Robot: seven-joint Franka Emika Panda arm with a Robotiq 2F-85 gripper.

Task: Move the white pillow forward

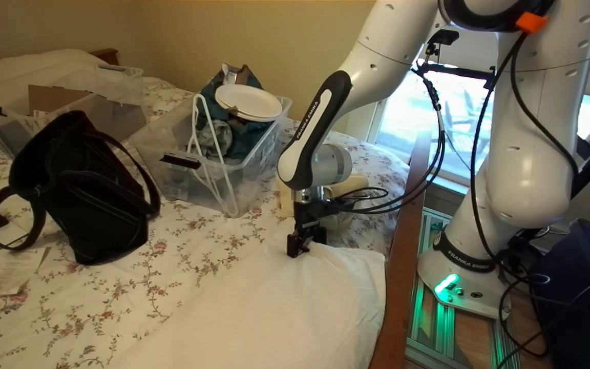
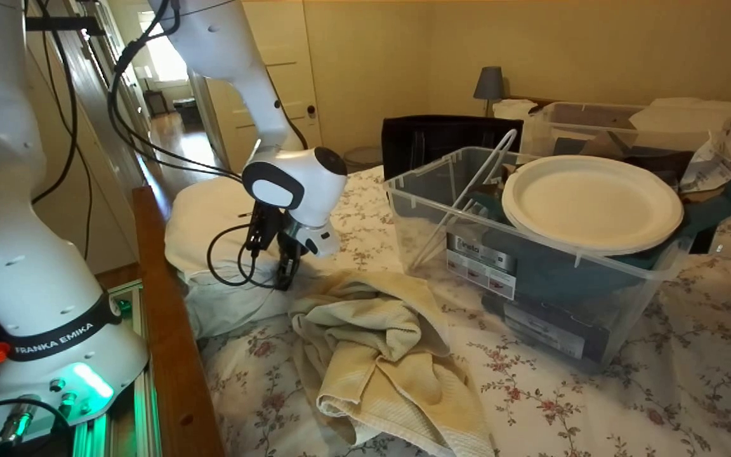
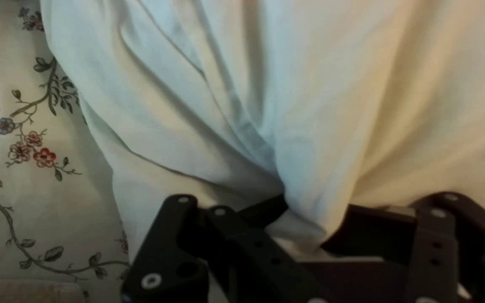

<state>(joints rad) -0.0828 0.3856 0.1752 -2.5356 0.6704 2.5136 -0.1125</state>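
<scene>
1 fold of white cloth pillow [image 1: 274,307] pinched in black 2-finger gripper [image 3: 315,219]; pillow's at its 6 o'clock, ext view. Imo drag low & slow so pinch doesn't slip.

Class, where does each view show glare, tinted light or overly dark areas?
In an exterior view, the near window is washed out; in an exterior view, the distant window glares white; in both exterior views, green light glows on the robot's base; in the wrist view, the white pillow looks warmer-toned toward the picture's right, and the fingers are nearly black, showing little detail.
</scene>
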